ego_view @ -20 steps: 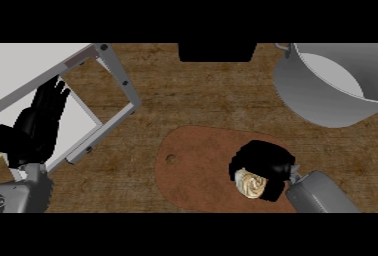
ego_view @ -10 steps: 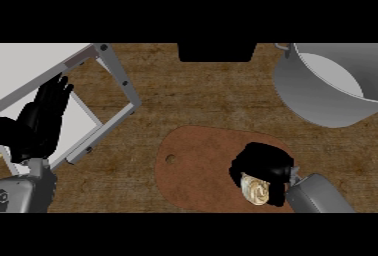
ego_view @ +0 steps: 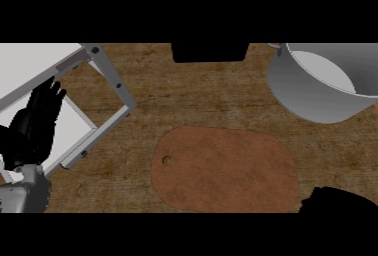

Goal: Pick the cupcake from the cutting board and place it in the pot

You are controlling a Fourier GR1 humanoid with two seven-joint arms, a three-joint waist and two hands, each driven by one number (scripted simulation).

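Pot (ego_view: 308,96) one, cutting board (ego_view: 225,170) one.

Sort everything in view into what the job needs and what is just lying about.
Job: brown rounded wooden cutting board, bare on top; large grey metal pot; right robot hand at the lower right corner. No cupcake shows.
Lying about: black rectangular block at the top edge; grey metal frame with white panels, left; left robot hand, resting open at the left edge.

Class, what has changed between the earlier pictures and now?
The right hand has drawn back off the cutting board to the lower right edge. The cupcake no longer shows; whether the hand holds it is unclear. Pot, board and resting left hand stayed put.
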